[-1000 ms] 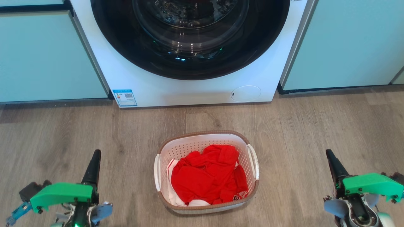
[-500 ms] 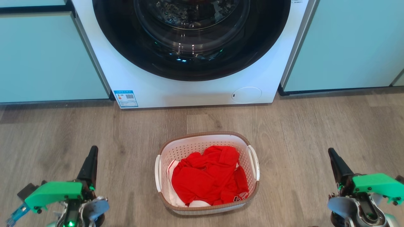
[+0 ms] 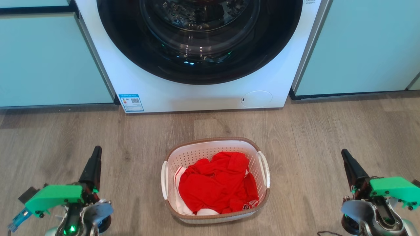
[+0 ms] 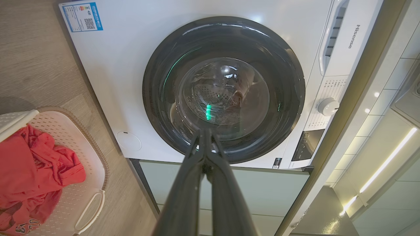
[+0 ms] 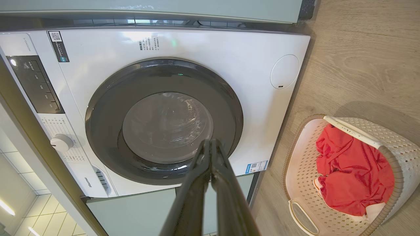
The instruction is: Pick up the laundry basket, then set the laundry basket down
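Nearest to us, the left fingers [image 3: 93,167] and the right fingers [image 3: 351,167] point toward the washing machine [image 3: 197,96]. Each pair is pressed together down to the tips and holds nothing, which the wrist views show plainly.

The laundry basket [image 3: 210,140] stands on the wooden floor [image 3: 131,137] between the two pairs, well apart from both. Its far rim lies a little beyond the fingertips. A heap of red clothes [image 3: 213,183] fills it, with some white cloth under the near edge. Its left handle [image 3: 163,180] faces the left fingers and its right handle [image 3: 264,168] the right ones. A broad strip of bare floor lies on each side, so we have open room to move inward.

Beyond the basket a band of floor runs to the foot of the machine, whose dark round door [image 3: 197,42] is closed. Pale green cabinet fronts [image 3: 42,59] flank it, flush with the floor.

The head view gives us both handles and both gaps at once. From the wrist views we get the machine's upper front: the dial [image 4: 328,106] and the dark control panel [image 5: 34,83].
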### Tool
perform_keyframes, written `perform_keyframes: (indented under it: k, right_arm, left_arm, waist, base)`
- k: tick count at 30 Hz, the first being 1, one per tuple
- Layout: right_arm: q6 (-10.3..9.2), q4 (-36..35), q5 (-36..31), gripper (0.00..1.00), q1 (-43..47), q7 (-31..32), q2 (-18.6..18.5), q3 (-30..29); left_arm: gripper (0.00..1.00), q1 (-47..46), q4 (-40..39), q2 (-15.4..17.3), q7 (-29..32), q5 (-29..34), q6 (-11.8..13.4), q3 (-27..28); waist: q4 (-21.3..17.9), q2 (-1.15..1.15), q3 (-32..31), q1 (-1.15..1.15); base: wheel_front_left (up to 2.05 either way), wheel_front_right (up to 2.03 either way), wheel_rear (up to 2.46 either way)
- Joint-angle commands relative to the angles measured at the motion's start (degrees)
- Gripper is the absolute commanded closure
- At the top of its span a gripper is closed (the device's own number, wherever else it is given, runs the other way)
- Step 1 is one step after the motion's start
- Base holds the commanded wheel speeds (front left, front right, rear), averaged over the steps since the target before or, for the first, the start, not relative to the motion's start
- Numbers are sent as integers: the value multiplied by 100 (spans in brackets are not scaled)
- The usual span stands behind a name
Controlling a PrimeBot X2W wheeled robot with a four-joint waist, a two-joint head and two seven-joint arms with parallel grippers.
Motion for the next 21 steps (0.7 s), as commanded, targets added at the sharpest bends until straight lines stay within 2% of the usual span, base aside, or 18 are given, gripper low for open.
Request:
perform_keyframes:
  k: [1, 21]
  right_arm:
    - [16, -195, 12, 100, -261, 28, -62, 85]
    - [16, -192, -20, 100, -264, 59, -36, 48]
  left_arm:
    - [100, -302, -170, 69, 20, -6, -38, 229]
    - [100, -305, -169, 42, 51, 26, -38, 267]
  waist:
    - [0, 0, 0, 0]
    - [0, 0, 0, 0]
  base:
    - [0, 0, 0]
    - [0, 0, 0]
